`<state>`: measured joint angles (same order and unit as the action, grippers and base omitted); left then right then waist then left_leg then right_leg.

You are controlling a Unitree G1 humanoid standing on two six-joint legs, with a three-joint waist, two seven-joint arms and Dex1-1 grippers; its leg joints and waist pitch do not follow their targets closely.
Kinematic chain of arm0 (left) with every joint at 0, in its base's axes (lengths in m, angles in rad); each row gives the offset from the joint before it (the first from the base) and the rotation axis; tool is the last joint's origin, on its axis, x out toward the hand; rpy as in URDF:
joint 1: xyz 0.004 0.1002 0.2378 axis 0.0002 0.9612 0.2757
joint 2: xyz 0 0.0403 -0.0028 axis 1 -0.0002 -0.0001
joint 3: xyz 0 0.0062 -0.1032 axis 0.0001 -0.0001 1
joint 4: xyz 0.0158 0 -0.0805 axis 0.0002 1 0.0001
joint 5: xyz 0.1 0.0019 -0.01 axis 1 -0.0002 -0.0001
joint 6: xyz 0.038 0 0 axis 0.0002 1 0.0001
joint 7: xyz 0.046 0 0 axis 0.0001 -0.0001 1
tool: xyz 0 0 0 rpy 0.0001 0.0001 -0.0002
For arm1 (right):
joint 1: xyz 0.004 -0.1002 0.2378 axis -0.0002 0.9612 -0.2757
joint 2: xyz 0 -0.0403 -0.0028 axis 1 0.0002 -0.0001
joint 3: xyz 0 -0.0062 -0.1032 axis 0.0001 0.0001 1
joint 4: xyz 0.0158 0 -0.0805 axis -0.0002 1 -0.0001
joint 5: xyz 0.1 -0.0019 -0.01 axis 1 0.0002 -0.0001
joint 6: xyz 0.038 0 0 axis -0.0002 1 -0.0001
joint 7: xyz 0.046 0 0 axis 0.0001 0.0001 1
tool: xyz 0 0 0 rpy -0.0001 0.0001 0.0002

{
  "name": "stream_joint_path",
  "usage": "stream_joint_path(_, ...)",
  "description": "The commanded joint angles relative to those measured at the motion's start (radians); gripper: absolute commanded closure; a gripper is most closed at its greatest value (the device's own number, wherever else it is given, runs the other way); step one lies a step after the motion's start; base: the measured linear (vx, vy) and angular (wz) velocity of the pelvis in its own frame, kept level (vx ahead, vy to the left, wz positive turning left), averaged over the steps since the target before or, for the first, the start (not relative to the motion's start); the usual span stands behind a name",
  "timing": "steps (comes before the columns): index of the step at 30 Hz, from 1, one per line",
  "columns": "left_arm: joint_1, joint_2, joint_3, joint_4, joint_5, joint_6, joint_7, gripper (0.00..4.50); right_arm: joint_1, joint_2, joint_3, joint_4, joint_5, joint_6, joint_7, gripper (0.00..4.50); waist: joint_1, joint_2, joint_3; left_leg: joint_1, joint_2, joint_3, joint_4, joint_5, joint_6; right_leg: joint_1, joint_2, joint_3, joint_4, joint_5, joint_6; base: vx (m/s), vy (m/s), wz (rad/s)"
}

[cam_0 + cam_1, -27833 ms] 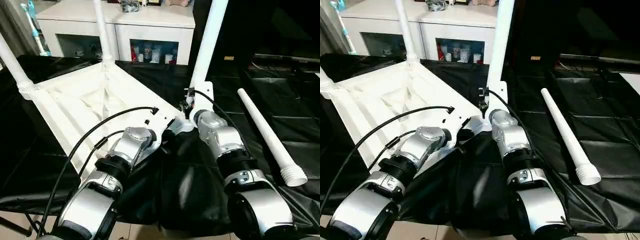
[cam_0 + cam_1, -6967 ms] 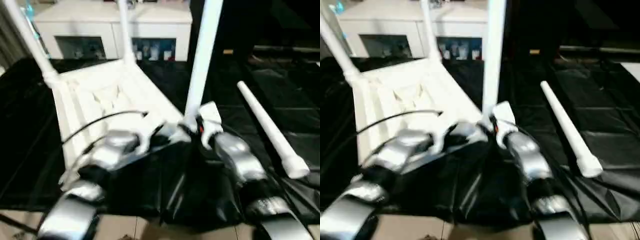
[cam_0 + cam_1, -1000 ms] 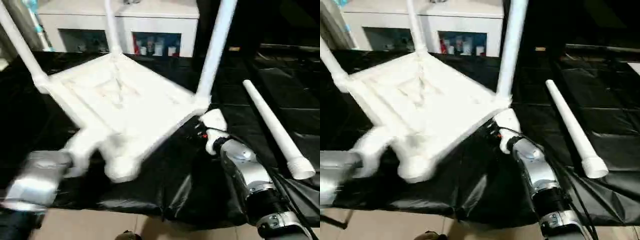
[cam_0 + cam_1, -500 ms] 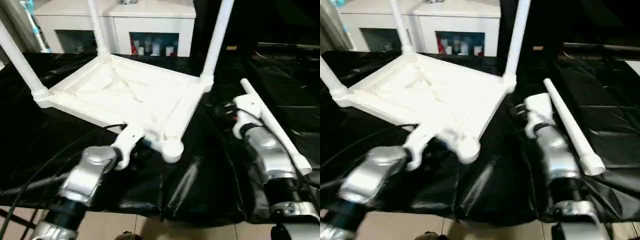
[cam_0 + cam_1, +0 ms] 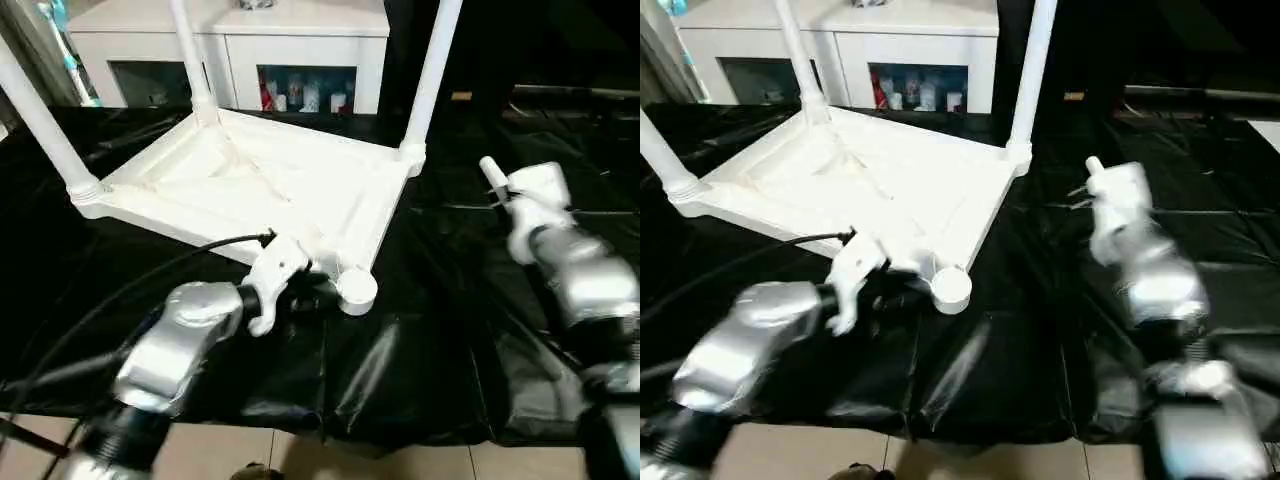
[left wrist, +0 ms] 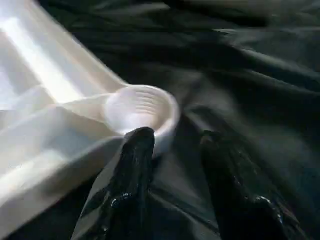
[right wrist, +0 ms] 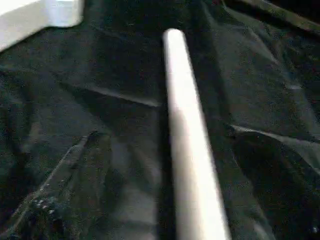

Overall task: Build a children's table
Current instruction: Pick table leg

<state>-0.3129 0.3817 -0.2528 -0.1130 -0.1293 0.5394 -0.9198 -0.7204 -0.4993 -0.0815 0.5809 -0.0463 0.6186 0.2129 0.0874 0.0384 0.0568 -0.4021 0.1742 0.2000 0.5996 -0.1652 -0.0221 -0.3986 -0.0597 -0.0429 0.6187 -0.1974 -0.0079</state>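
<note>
White table top (image 5: 270,190) lies upside down on the black-covered work table (image 5: 440,330), toward its left half, ribbed underside facing up. Three legs stand upright in corner sockets: one at the far-left corner (image 5: 188,55), one at the far-right corner (image 5: 432,75), one at the left corner (image 5: 40,120). The near corner socket (image 5: 356,288) is empty, round and open, threaded inside (image 6: 141,111), sitting close to the work table's front edge.

Left gripper (image 6: 172,142) is right at that empty socket. Its two black fingers (image 6: 135,170) are spread apart with bare black cover between them, pinching nothing; one fingertip is at the socket's outer rim, contact unclear.

Fourth leg (image 7: 187,145) lies flat on the work table's right half, well apart from the top. Its narrow end (image 5: 489,170) points to the far edge. Right gripper (image 5: 530,190) sits over this loose leg near that end; its fingers are apart.

White glass-door cabinet (image 5: 300,60) stands behind the work table's far edge.
</note>
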Motion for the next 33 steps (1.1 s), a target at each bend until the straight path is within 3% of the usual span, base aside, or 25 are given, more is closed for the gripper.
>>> stream_joint_path(1,-0.001,0.013,-0.01,-0.043,-0.021,0.017,-0.033,2.61,-0.026,-0.016,-0.01,0.034,0.012,0.049,0.036,0.07,-0.001,-0.019,-0.071,0.031,0.048,-0.023,-0.054,-0.13,0.03,0.044,-0.075,0.041,-0.068,-0.125,-0.209,0.0,0.0,0.0)
stream_joint_path(5,-0.021,0.024,0.008,-0.049,-0.027,0.017,-0.019,2.61,-0.097,-0.091,0.022,0.167,0.02,0.178,0.161,0.07,-0.002,-0.019,-0.069,0.031,0.046,-0.022,-0.052,-0.152,0.018,0.045,-0.069,0.039,-0.069,-0.149,-0.223,0.0,0.0,0.0)
stream_joint_path(7,-0.026,0.03,0.007,-0.051,-0.034,0.024,-0.023,2.61,-0.115,-0.107,0.024,0.215,0.024,0.205,0.191,0.07,0.0,-0.021,-0.069,0.031,0.047,-0.022,-0.05,-0.161,0.011,0.045,-0.071,0.04,-0.069,-0.167,-0.22,0.0,0.0,0.0)
stream_joint_path(15,-0.042,0.025,0.014,-0.055,-0.056,0.036,-0.029,2.61,-0.115,-0.117,-0.01,0.32,0.046,0.203,0.199,0.07,0.001,-0.024,-0.071,0.028,0.047,-0.021,-0.046,-0.154,0.01,0.043,-0.072,0.039,-0.068,-0.177,-0.228,0.0,0.0,0.0)
stream_joint_path(22,-0.059,0.03,0.005,-0.058,-0.066,0.039,-0.029,2.61,-0.095,-0.125,0.018,0.421,0.029,0.205,0.25,0.07,0.003,-0.023,-0.071,0.027,0.048,-0.021,-0.044,-0.16,0.01,0.042,-0.073,0.038,-0.068,-0.178,-0.233,0.0,0.0,0.0)
stream_joint_path(24,-0.064,0.037,0.002,-0.057,-0.066,0.038,-0.031,2.61,-0.098,-0.126,0.016,0.437,0.035,0.201,0.252,0.4,0.002,-0.021,-0.071,0.028,0.048,-0.021,-0.044,-0.163,0.01,0.041,-0.072,0.038,-0.068,-0.183,-0.232,0.0,0.0,0.0)
stream_joint_path(31,-0.071,0.046,-0.003,-0.057,-0.071,0.038,-0.031,2.61,-0.116,-0.128,0.02,0.478,0.033,0.182,0.257,0.86,0.002,-0.021,-0.069,0.03,0.049,-0.022,-0.045,-0.187,0.0,0.039,-0.072,0.037,-0.07,-0.219,-0.226,0.0,0.0,0.0)
stream_joint_path(33,-0.073,0.049,-0.006,-0.058,-0.073,0.039,-0.03,2.61,-0.119,-0.129,0.017,0.486,0.034,0.176,0.26,1.22,0.002,-0.022,-0.07,0.03,0.049,-0.022,-0.045,-0.187,0.0,0.039,-0.073,0.037,-0.07,-0.215,-0.228,0.0,0.0,0.0)
